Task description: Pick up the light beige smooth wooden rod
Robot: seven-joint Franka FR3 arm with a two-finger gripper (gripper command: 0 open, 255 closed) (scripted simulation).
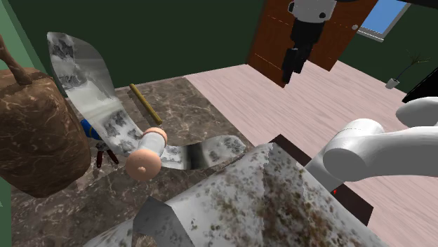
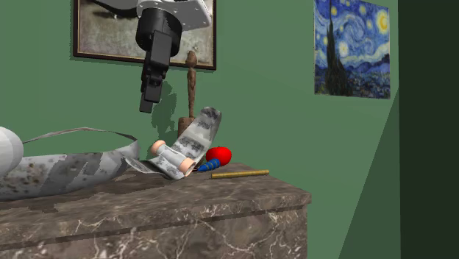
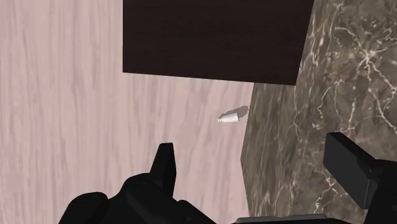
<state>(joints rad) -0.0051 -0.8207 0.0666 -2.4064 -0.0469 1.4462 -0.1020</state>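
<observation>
dark marble tabletop (image 1: 203, 116), green wall behind. thin yellow-brown rod (image 1: 144, 104) lies flat near the tabletop's edge, long axis running shoulder view's upper left to lower right. crumpled speckled sheet (image 1: 88, 74) and peach-ended roller (image 1: 144, 158) near it. tool (image 1: 289, 70) open, high up, well apart.

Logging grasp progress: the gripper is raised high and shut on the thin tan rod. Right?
No. The gripper is raised high but open and empty, as the wrist view shows; the thin tan rod lies on the marble counter.
</observation>
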